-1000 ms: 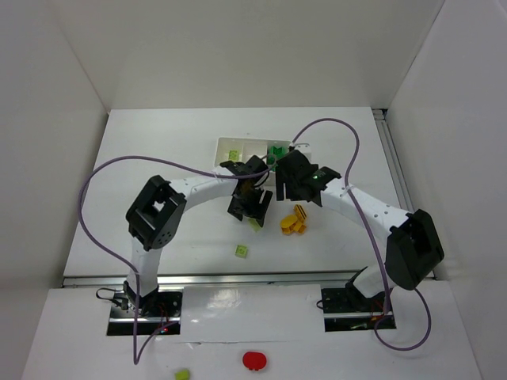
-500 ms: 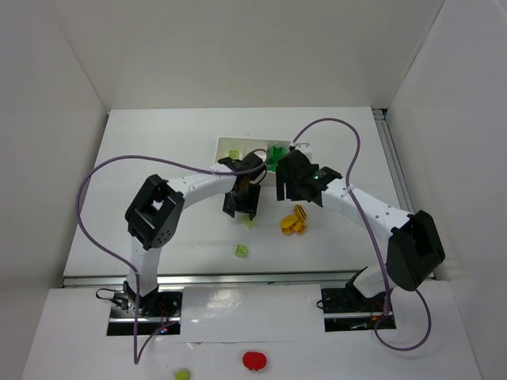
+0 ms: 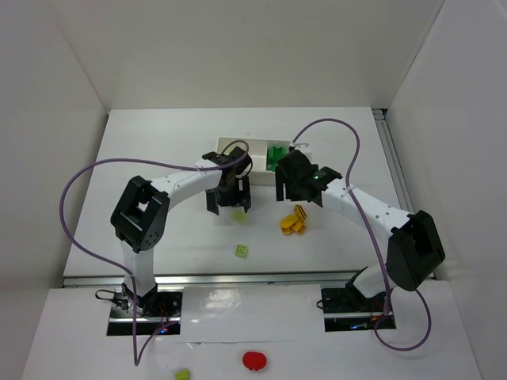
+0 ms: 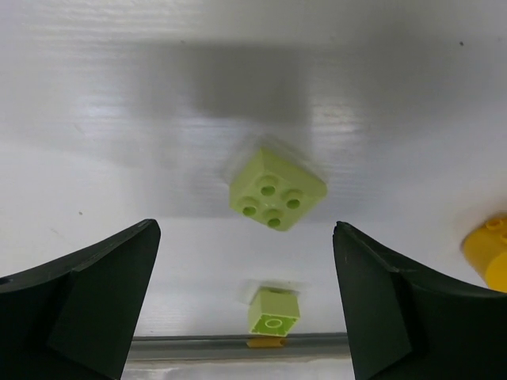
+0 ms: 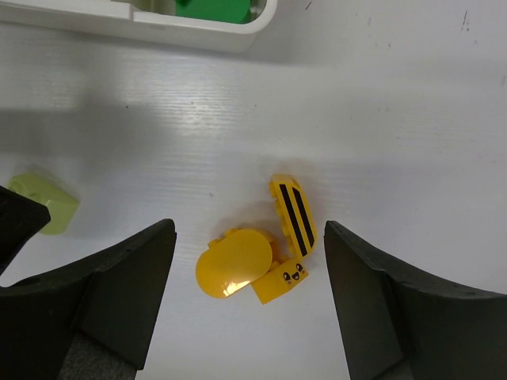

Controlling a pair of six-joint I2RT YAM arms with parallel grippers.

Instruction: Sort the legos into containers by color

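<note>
Left end effector [image 4: 245,231] is spread wide and empty, over a lime brick [image 4: 277,190] mid-frame on the tabletop [image 3: 158,158]. Right end effector [image 5: 249,229] is also wide and empty, above the yellow pieces [image 5: 261,253].

Risks:
- The lime brick sits corner-on to the left jaws. Closing on its corners could spin it or squirt it out.
- The yellow pieces touch each other, so a pinch may lift a clump or shove the rest away.
- Both wrists are near each other just below the tray [image 3: 224,143] in the overhead view. A carry to it could make them clash.

Counts:
- Lime: 2 loose on the tabletop, second lime brick [image 3: 242,251] lower centre. There's 1 stray lime brick [image 3: 182,374] off it at the bottom edge, near a red round thing [image 3: 254,360].
- Yellow: 3 by my read.
- Green bricks [image 3: 277,152]: a heap in the tray's end section, number not resolvable.
- Tray: 1.
</note>
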